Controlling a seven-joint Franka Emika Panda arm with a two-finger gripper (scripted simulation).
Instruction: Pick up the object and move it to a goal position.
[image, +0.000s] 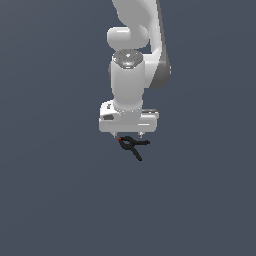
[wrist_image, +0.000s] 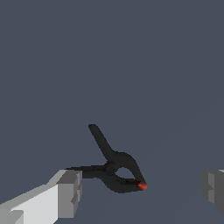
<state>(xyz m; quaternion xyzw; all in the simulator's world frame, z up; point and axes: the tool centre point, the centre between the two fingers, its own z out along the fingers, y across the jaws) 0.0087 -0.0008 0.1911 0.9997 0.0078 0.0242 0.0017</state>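
The white arm (image: 134, 75) hangs down over a plain dark grey floor (image: 55, 200), its gripper (image: 129, 135) pointing at the ground. Just under it lies the clamp (image: 133, 146), a small black thing, far smaller than the gripper, with two thin handles splayed apart and a tiny red-orange tip (wrist_image: 142, 186). In the wrist view the clamp (wrist_image: 114, 168) sits between the two grey fingertips (wrist_image: 70, 192), nearer to one than to the other; one handle reaches toward that closer pad and may touch it, though the angle does not settle it. The other finger (wrist_image: 213, 190) stands well apart from the clamp, at the frame's edge. The jaws are spread wide, gripping nothing. In the exterior view the fingers show only as short stubs below the hand, just above the clamp's red end.
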